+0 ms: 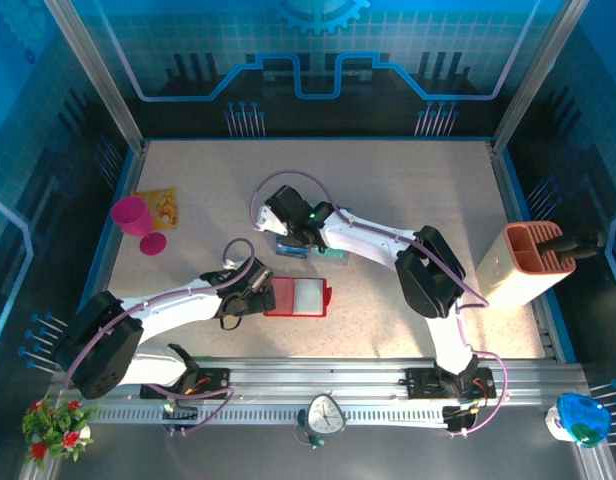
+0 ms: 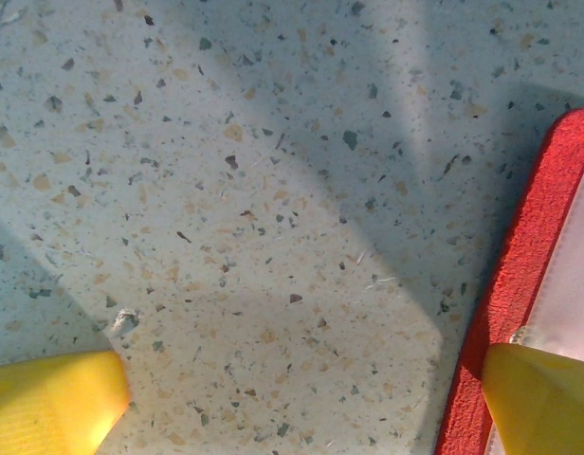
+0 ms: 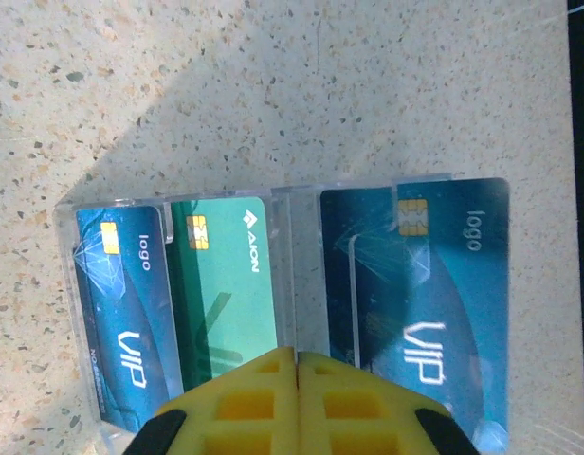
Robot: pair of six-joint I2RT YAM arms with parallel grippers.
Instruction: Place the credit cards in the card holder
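Note:
The credit cards (image 1: 291, 247) are lifted off the speckled table, tucked in a clear plastic sleeve (image 3: 301, 204): a blue VIP card (image 3: 121, 294), a teal-green one (image 3: 226, 284) and a larger blue VIP card (image 3: 434, 284). My right gripper (image 3: 298, 365) has its yellow fingertips close together over the sleeve's middle strip, hiding its near edge. I cannot tell if it pinches the sleeve. The red card holder (image 1: 296, 298) lies open nearer the front, showing a pale clear pocket. My left gripper (image 2: 301, 408) is open at its left edge, one finger (image 2: 543, 403) over the holder's rim (image 2: 520, 275).
A pink goblet (image 1: 136, 222) and a yellow-orange packet (image 1: 158, 207) stand at the left. An orange-brown slotted organizer (image 1: 528, 262) with a black item in it stands at the right edge. A small clock (image 1: 326, 415) sits on the front rail.

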